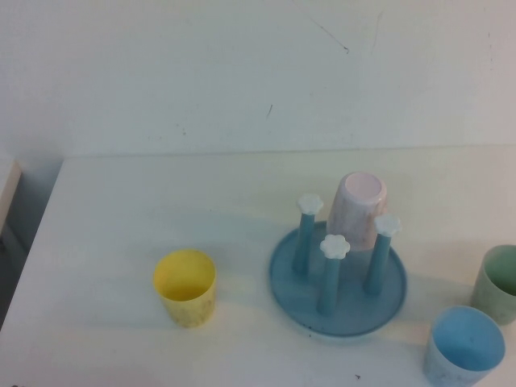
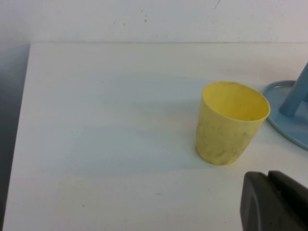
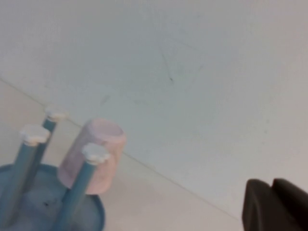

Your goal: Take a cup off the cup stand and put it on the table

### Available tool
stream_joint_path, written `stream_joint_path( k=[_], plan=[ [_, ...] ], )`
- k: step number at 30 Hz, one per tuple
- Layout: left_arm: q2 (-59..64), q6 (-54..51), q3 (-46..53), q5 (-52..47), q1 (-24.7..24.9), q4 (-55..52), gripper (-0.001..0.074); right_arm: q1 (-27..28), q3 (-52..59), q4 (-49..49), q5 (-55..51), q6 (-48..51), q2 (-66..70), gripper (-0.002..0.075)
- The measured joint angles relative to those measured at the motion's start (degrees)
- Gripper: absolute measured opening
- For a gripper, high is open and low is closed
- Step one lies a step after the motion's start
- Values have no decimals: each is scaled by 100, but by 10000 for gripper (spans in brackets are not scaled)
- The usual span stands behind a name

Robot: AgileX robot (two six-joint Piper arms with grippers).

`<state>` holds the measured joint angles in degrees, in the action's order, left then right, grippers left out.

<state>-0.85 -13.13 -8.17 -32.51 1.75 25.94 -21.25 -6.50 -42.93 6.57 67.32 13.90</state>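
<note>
The cup (image 1: 465, 347) stood upright on the bench (image 1: 121, 201), right of the cup stand (image 1: 339, 278), which carried an inverted pink cup (image 1: 359, 210). Left gripper (image 2: 276, 202) and right gripper (image 3: 275, 206) showed only dark edges; both were shut and empty.

The cup stand (image 3: 29, 202) fills the seven o'clock corner, its round blue base resting on the counter (image 3: 159, 202); three upright blue pegs with white flower-shaped caps rise from it; a pale pink cup (image 3: 94, 156) sits upside down on the stand, behind the nearest peg; the right gripper (image 3: 275, 204) shows as a dark block at five o'clock; a pale wall (image 3: 192, 72) lies behind.
</note>
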Motion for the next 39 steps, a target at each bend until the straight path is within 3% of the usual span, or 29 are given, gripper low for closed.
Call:
stream_joint_path(
  k=[7, 11, 21, 39],
  plan=[
    [0, 0, 0, 0, 0, 0, -2, 2191, 388, 3066, -989, -3097, -938, 29],
    [0, 0, 0, 0, 0, 0, -2, 3005, 682, 4214, -1148, -4576, -1247, 29],
    [0, 0, 0, 0, 0, 0, -2, 3192, 807, 4677, -2645, -4953, -1460, 29],
    [0, 9, 0, 0, 0, 0, -2, 3192, 807, 4644, -2688, -5123, -1460, 29]
  ],
)
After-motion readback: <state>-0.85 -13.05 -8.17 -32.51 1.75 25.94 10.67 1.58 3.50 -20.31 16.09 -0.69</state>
